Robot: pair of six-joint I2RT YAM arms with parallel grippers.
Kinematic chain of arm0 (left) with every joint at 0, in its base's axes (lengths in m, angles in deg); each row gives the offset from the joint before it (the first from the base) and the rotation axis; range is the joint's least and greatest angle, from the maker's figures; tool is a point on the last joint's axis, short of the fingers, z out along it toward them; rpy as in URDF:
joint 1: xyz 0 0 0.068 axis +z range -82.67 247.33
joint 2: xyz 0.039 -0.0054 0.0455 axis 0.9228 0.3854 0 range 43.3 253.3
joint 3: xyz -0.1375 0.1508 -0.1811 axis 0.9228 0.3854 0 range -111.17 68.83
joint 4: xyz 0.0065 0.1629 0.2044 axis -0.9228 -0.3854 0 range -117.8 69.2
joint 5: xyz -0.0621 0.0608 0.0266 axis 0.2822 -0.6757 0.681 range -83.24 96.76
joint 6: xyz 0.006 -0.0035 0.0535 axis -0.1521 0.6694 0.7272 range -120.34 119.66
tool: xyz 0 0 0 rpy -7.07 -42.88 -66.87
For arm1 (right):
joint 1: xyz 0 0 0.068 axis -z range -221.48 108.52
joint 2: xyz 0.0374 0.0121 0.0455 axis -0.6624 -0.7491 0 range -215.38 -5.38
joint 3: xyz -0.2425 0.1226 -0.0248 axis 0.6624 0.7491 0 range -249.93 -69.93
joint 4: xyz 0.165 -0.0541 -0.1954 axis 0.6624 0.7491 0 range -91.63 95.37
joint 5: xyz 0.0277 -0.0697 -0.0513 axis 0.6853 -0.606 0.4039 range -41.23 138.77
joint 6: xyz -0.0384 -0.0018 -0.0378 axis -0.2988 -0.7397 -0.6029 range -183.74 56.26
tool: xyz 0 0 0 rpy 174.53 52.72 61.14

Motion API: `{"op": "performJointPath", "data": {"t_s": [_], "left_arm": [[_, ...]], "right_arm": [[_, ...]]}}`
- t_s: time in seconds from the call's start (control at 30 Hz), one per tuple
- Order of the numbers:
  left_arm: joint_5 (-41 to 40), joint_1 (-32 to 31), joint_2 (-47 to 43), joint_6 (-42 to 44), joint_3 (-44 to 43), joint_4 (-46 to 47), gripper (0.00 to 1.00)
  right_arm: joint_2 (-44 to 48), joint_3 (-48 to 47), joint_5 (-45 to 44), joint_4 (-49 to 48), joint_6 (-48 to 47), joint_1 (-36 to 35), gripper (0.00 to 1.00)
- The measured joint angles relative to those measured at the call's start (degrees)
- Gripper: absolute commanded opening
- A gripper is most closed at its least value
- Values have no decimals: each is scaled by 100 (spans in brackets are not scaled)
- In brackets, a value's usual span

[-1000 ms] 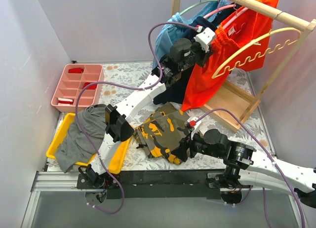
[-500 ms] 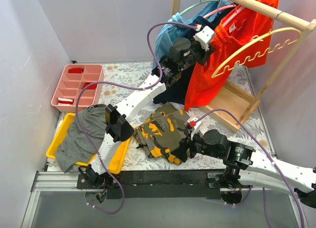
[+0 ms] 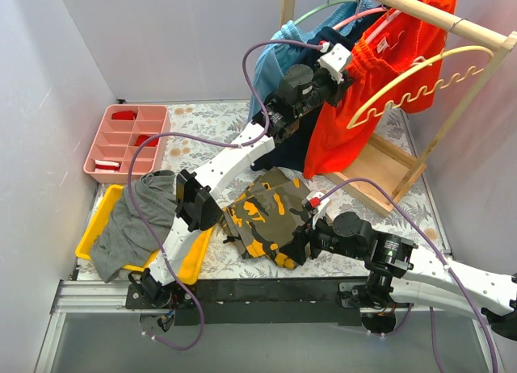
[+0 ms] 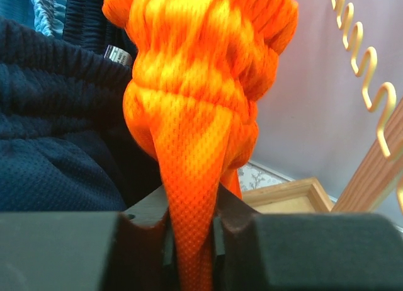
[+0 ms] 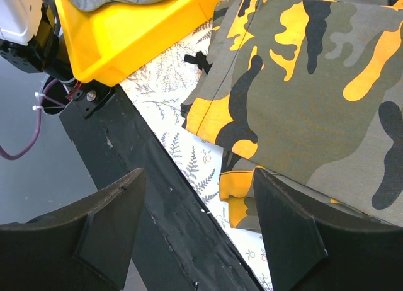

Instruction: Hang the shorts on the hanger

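The left gripper (image 4: pixel 191 242) pinches a bunched fold of the shorts (image 3: pixel 343 124), lifting them at the rail (image 3: pixel 436 16) near the hanger (image 3: pixel 361 17), apparently for draping. The right gripper (image 5: pixel 198 225) sits low beside the camouflage garment (image 5: pixel 315 83), fingers spread and empty.

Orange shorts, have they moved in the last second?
Yes, slightly upward: the shorts bunch higher below the wooden rail, pinched by the left gripper.
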Motion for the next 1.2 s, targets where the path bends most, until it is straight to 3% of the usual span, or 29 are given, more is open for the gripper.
{"op": "performJointPath", "data": {"t_s": [0.37, 0.4, 0.6, 0.67, 0.93, 1.17, 1.2], "left_arm": [[-63, 0, 83, -129, -85, 772, 30], [-66, 0, 83, -133, -85, 798, 38], [-120, 0, -28, -166, 103, 870, 64], [-131, 0, -214, -190, 369, 887, 71], [-33, 0, -1235, -212, 1421, 868, 78], [13, -2, -2470, -293, 2361, 898, 92], [11, 0, -2658, -315, 2516, 905, 98]], "right_arm": [[2, 48, 2, -20, 7, 0, 76], [0, 68, 2, -22, 9, 0, 76], [0, 76, 0, -24, 20, 0, 76], [0, 76, 0, -26, 22, 0, 76], [-9, 76, -2, -33, 22, -2, 76], [-85, 74, -74, -44, 20, -4, 77], [-87, 74, -94, -42, 20, -2, 78]]}}
